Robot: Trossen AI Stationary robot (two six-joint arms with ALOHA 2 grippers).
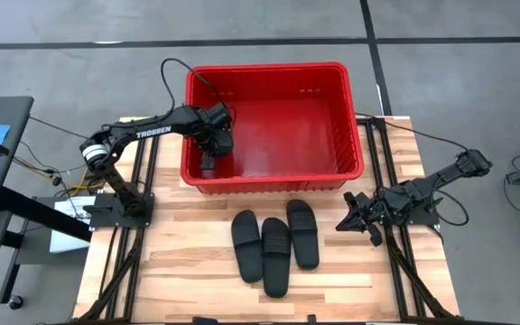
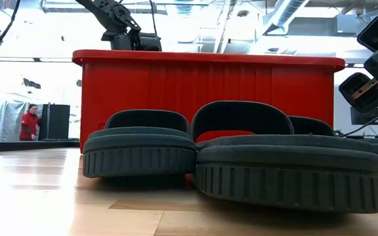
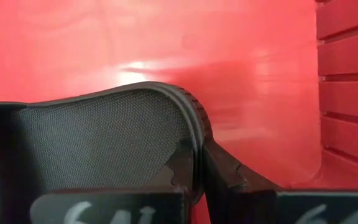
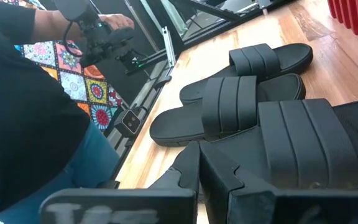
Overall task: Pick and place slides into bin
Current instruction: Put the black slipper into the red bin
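Left gripper point(image 1: 208, 161), jaws clamped on one slide point(image 3: 104, 137), hangs inside the bin point(image 1: 350, 108); releasing it comes next, right gripper point(image 1: 355, 215) idle, jaws together.

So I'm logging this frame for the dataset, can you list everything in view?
slides on table: three, black, side by side on the wood in front of the bin
slide in left gripper: one, black, over the bin's left end
bin: one, red, at the table's back
table: one, light wood
people: two, one in a red top in the far background, one in a dark shirt close by the table
left gripper: inside the bin, shut on a slide
right gripper: beside the slides, waiting
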